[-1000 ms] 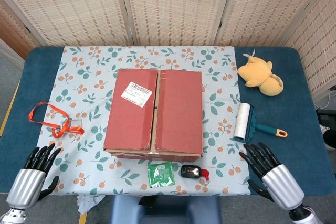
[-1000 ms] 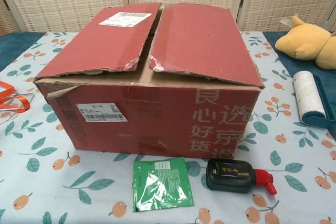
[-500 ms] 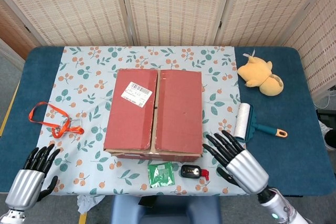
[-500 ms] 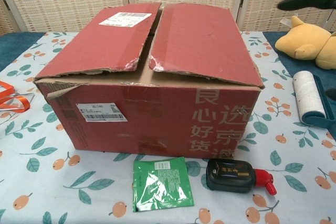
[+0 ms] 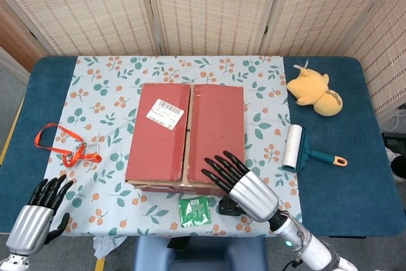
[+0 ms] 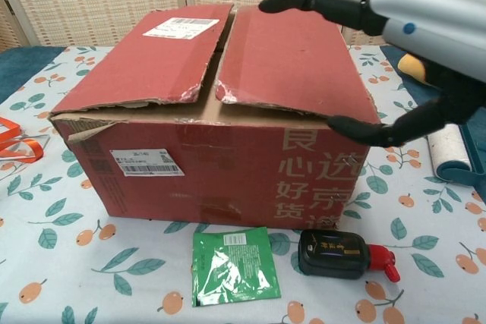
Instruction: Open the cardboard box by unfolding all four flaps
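No flap of the cardboard box (image 5: 185, 136) is unfolded yet: the right hand (image 5: 244, 185) hovers spread above its right top flap (image 6: 292, 58), and the left hand (image 5: 39, 211), spread too, is well apart.

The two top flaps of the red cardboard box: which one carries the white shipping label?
The left top flap carries the white shipping label, near its far end. The right top flap is plain red, and the right hand hovers over its near edge.

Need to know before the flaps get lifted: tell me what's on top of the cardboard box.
On the cardboard box: a white shipping label on its left flap; the right hand hovers over the right flap. The closed flaps hide the inside.
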